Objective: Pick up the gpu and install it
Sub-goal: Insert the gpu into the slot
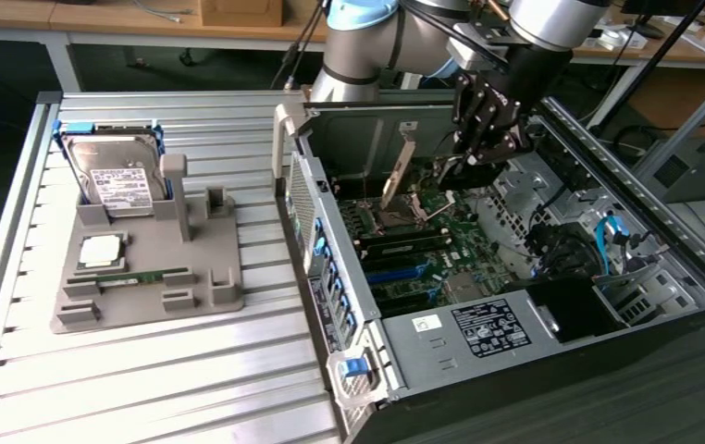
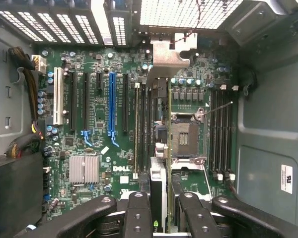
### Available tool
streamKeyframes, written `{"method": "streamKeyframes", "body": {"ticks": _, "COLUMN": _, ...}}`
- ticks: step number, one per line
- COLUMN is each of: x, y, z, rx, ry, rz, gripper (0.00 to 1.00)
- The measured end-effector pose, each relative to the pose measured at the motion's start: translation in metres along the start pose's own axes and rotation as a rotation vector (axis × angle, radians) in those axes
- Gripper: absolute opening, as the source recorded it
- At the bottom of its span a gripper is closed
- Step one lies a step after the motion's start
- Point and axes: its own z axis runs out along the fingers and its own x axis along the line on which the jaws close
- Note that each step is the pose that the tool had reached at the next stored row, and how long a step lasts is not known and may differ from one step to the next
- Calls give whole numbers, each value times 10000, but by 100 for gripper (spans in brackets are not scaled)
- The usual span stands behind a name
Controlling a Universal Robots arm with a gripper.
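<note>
Now: gpu (image 1: 397, 176) pinched in the gripper (image 1: 458, 176) inside the open case (image 1: 307, 199)

A slatted table (image 1: 142, 388) carries everything. On the exterior view's right lies the case with its side panel off, and the arm (image 1: 365, 46) comes down into it from above. The board (image 2: 99, 124) covers the case floor, with a power supply (image 1: 488, 326) at the near end. Beside the case, on the exterior view's left, a grey holder (image 1: 204, 287) bears a hard drive (image 1: 118, 176) standing on edge. A chip (image 1: 101, 250) and a memory stick (image 1: 130, 276) lie flat on the holder.

The gripper's fingers (image 2: 138, 213) clamp the gpu from both sides. In the wrist view the gpu is edge-on, running away from the fingers to its silvery bracket (image 2: 166, 54) by the rear grille. It lines up between the black slots (image 2: 139, 124) and the socket (image 2: 185, 136), well apart from the blue slot (image 2: 111, 104). In the exterior view the gpu is tilted over the board. I cannot tell whether its lower edge touches the board.
</note>
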Motion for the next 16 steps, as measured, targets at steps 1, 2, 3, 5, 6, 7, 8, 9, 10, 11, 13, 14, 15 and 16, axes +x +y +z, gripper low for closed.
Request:
{"method": "streamKeyframes", "body": {"ticks": 1, "x": 6, "y": 0, "z": 2, "rx": 0, "ry": 0, "rz": 0, "gripper": 27}}
{"method": "streamKeyframes", "body": {"ticks": 2, "x": 7, "y": 0, "z": 3, "rx": 0, "ry": -2, "rz": 0, "gripper": 27}}
{"method": "streamKeyframes", "body": {"ticks": 3, "x": 9, "y": 0, "z": 4, "rx": 1, "ry": -2, "rz": 0, "gripper": 27}}
{"method": "streamKeyframes", "body": {"ticks": 5, "x": 11, "y": 0, "z": 7, "rx": 1, "ry": -6, "rz": 0, "gripper": 27}}
{"method": "streamKeyframes", "body": {"ticks": 6, "x": 13, "y": 0, "z": 8, "rx": 1, "ry": -7, "rz": 0, "gripper": 27}}
{"method": "streamKeyframes", "body": {"ticks": 7, "x": 13, "y": 0, "z": 9, "rx": 0, "ry": -6, "rz": 0, "gripper": 27}}
{"method": "streamKeyframes", "body": {"ticks": 8, "x": 14, "y": 0, "z": 10, "rx": 0, "ry": -5, "rz": 0, "gripper": 27}}
{"method": "streamKeyframes", "body": {"ticks": 9, "x": 16, "y": 0, "z": 13, "rx": 1, "ry": -7, "rz": 0, "gripper": 27}}
{"method": "streamKeyframes", "body": {"ticks": 10, "x": 17, "y": 0, "z": 15, "rx": 1, "ry": -9, "rz": 0, "gripper": 27}}
{"method": "streamKeyframes", "body": {"ticks": 11, "x": 18, "y": 0, "z": 16, "rx": 1, "ry": -9, "rz": -1, "gripper": 27}}
{"method": "streamKeyframes", "body": {"ticks": 13, "x": 21, "y": -1, "z": 20, "rx": 1, "ry": -14, "rz": -1, "gripper": 27}}
{"method": "streamKeyframes", "body": {"ticks": 14, "x": 22, "y": -1, "z": 21, "rx": 1, "ry": -15, "rz": -1, "gripper": 27}}
{"method": "streamKeyframes", "body": {"ticks": 15, "x": 23, "y": -1, "z": 23, "rx": 1, "ry": -17, "rz": -1, "gripper": 27}}
{"method": "streamKeyframes", "body": {"ticks": 16, "x": 25, "y": -1, "z": 24, "rx": 1, "ry": -20, "rz": -1, "gripper": 27}}
